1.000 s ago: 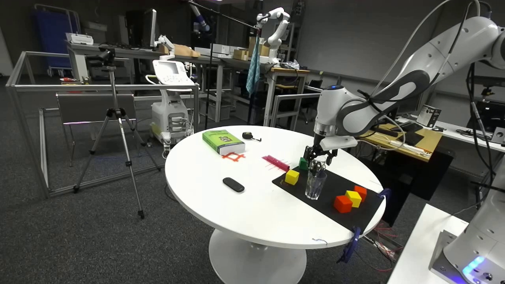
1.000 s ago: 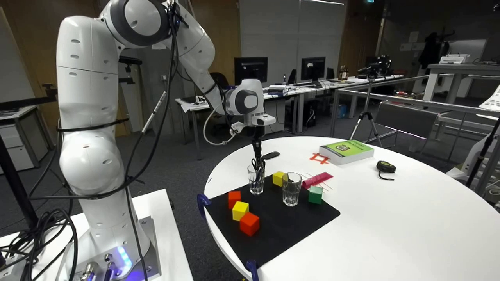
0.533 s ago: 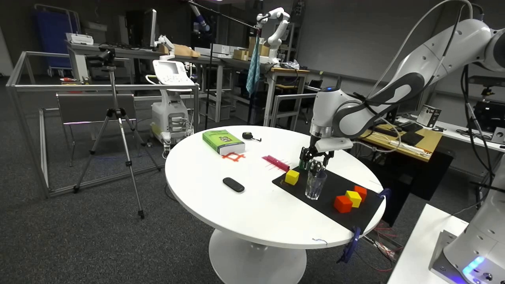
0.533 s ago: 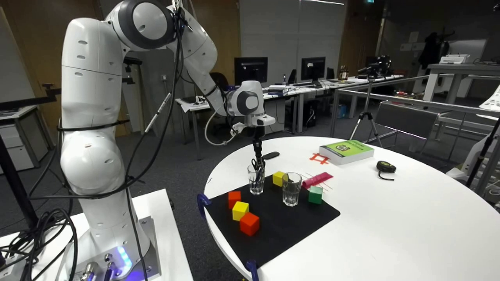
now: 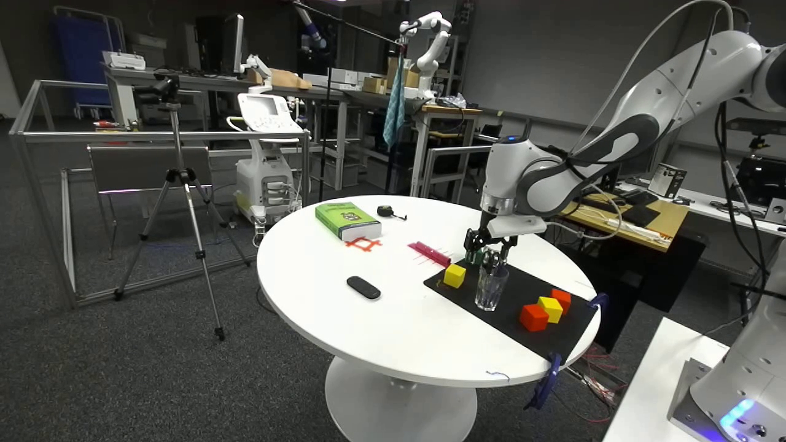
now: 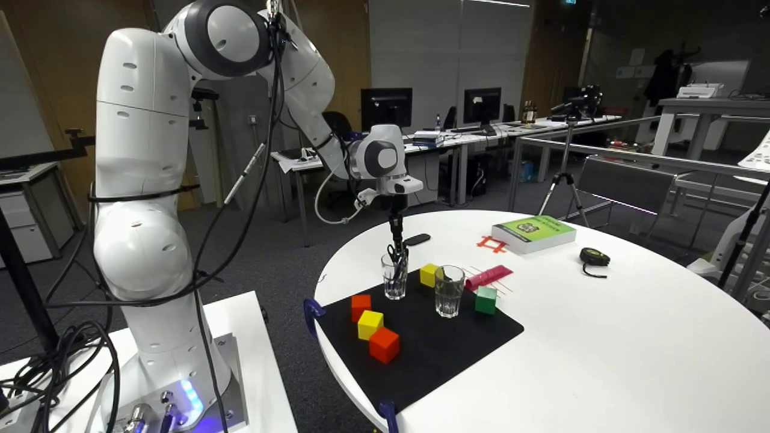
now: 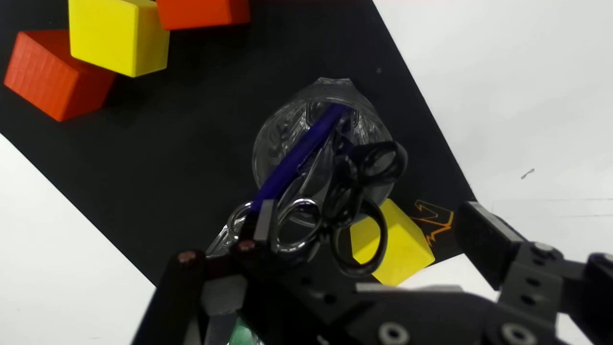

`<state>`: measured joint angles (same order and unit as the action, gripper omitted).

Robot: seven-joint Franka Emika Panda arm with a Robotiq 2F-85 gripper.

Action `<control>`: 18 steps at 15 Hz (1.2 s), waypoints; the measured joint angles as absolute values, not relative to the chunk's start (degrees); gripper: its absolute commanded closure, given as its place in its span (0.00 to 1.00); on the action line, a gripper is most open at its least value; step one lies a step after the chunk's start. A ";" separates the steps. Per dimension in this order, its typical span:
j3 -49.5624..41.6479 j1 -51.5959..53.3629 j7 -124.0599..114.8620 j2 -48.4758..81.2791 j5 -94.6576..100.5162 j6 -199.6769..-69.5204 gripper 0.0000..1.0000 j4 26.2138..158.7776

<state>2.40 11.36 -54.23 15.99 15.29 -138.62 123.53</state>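
In the wrist view my gripper stands open, its jaws wide apart. Between them are the handles of black scissors and one bright ring of silver scissors, nearer the left finger. Both pairs and a dark blue pen lean in a clear glass. Whether that finger touches the silver rings or pen I cannot tell. A yellow cube lies below, beyond the black ring. Both exterior views have the gripper right above the glass, pointing down.
A black mat carries another glass, a green cube, and red and yellow cubes. Blue clamps grip the table edge. Farther off lie a pink strip, a remote, a book and a tape measure.
Over the past second my gripper has shifted slightly left and down in an exterior view, hardly moving in the last half second. Its jaws have stayed open; the glass and cubes have not moved.
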 measured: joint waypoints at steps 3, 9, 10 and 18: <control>2.40 11.37 -54.24 16.05 15.25 -138.62 0.00 123.53; 2.41 11.43 -54.24 16.37 14.98 -138.61 0.00 123.53; 2.41 11.45 -54.24 16.46 14.92 -138.61 0.00 123.53; 2.41 12.13 -54.23 17.44 14.64 -138.45 0.62 123.53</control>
<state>2.41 12.13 -54.23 17.44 14.64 -138.45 123.53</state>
